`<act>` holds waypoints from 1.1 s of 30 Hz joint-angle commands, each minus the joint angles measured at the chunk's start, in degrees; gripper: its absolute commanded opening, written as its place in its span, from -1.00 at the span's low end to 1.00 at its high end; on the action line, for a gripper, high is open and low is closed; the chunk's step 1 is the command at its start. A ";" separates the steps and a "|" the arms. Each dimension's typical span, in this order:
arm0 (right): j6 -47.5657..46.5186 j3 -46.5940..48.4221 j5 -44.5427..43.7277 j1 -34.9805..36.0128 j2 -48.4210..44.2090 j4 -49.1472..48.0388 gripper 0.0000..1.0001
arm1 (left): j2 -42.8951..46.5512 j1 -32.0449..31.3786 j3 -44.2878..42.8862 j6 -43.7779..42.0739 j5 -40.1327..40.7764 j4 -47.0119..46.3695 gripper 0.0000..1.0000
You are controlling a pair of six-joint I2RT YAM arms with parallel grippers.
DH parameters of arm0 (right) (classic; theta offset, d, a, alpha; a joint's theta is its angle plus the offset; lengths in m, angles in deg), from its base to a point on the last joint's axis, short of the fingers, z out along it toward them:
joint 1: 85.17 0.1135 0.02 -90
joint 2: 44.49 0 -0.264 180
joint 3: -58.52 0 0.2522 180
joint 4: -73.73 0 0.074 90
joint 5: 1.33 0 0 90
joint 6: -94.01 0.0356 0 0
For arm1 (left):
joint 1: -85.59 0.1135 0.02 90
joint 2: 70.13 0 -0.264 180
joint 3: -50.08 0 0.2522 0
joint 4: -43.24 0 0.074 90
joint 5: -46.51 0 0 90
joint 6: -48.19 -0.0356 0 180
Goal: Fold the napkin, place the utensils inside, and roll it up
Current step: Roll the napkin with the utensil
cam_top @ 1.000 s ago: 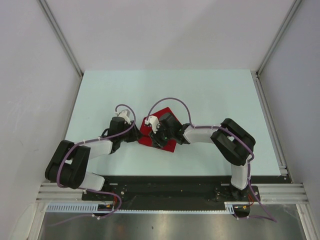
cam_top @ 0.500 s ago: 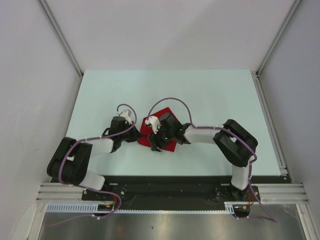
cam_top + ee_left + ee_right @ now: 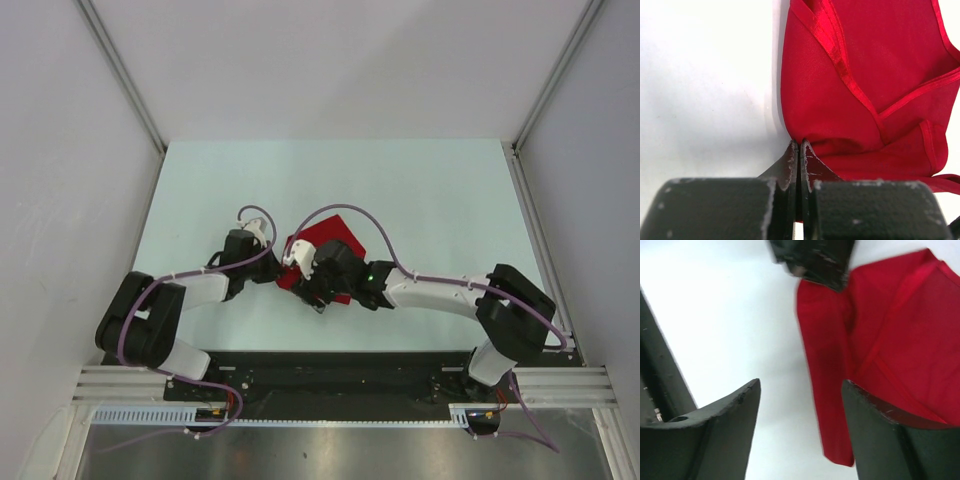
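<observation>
Folding, I judge — left fingers (image 3: 817, 172) pinch the napkin (image 3: 850, 90) by its edge (lower centre of frame), right fingers (image 3: 725, 415) spread; next, draw that edge across.

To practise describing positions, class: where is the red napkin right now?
In the top view the napkin lies near the middle of the table, the left gripper pinching its left edge and the open right gripper over its near side.
</observation>
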 commanded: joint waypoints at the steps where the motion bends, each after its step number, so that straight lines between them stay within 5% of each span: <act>1: -2.71 -1.00 -3.80 2.21 -0.71 -1.79 0.29 | -1.77 -1.07 -0.67 -1.27 -0.28 4.73 -1.00; 5: -2.36 -0.65 -0.20 1.69 1.66 -1.70 -0.02 | -1.69 -1.16 -1.10 -1.44 -0.28 5.17 -1.00; 13: -2.01 -0.82 2.27 -1.48 4.92 -2.40 -0.13 | -1.16 -1.25 -1.63 -1.53 -0.19 6.14 -1.00; 28: -2.10 -1.61 5.70 -5.43 10.72 -3.64 -0.10 | -0.54 -1.43 -2.16 -1.53 -0.19 6.84 -1.00; 33: -2.18 -2.40 5.61 -6.14 11.25 -5.66 0.12 | -0.46 -1.43 -2.25 -1.53 -0.19 6.84 -1.00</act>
